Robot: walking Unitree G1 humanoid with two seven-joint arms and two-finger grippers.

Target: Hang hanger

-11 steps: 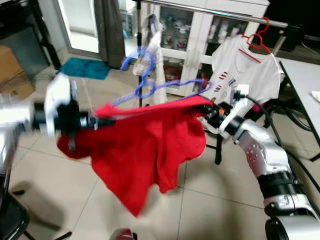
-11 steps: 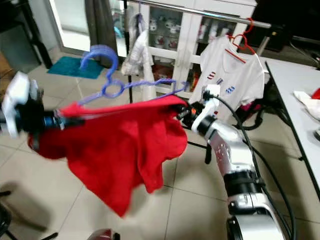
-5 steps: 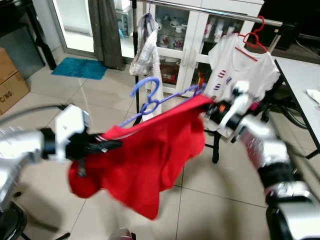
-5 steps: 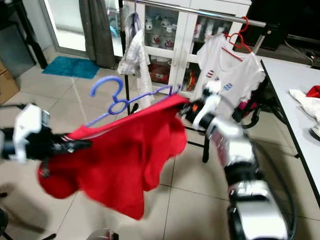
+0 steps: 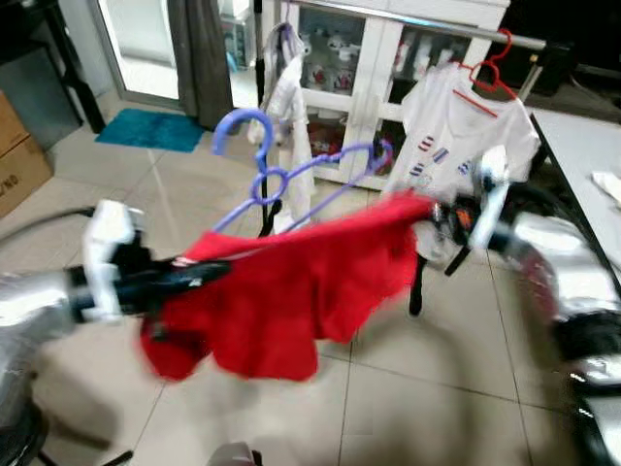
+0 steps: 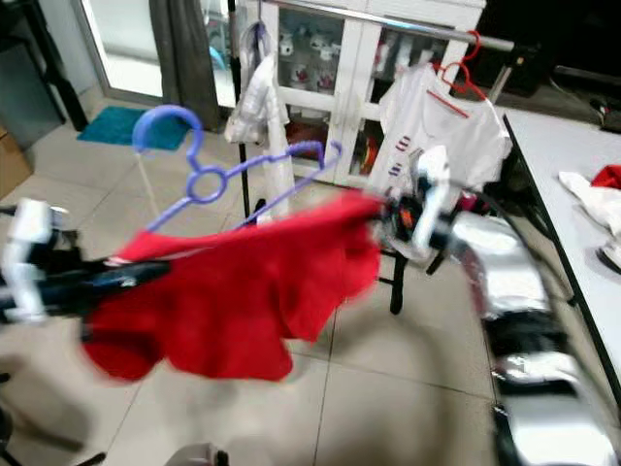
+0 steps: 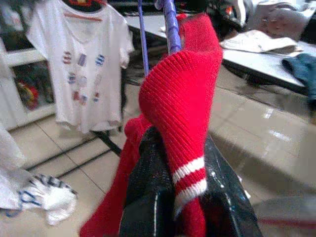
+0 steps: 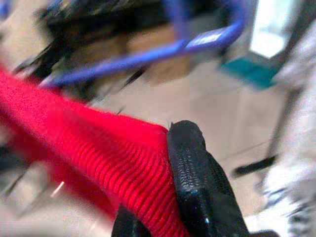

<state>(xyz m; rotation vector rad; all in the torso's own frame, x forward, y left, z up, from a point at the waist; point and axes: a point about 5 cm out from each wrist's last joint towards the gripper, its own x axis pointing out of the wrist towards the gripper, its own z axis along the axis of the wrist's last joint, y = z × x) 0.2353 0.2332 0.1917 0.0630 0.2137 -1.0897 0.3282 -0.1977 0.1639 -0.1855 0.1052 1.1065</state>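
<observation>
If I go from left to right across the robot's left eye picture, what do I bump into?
Left gripper → purple hanger → red garment → right gripper → table.

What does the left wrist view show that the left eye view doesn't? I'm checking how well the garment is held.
The left wrist view shows close up the ribbed red knit garment, with its white-striped edge, folded between the left gripper's black fingers. The left eye view shows the blue plastic hanger's hook above the garment, the right gripper holding the opposite end, and the metal clothes rail. Both show the red garment, the hanger and the white printed t-shirt hanging behind.
</observation>
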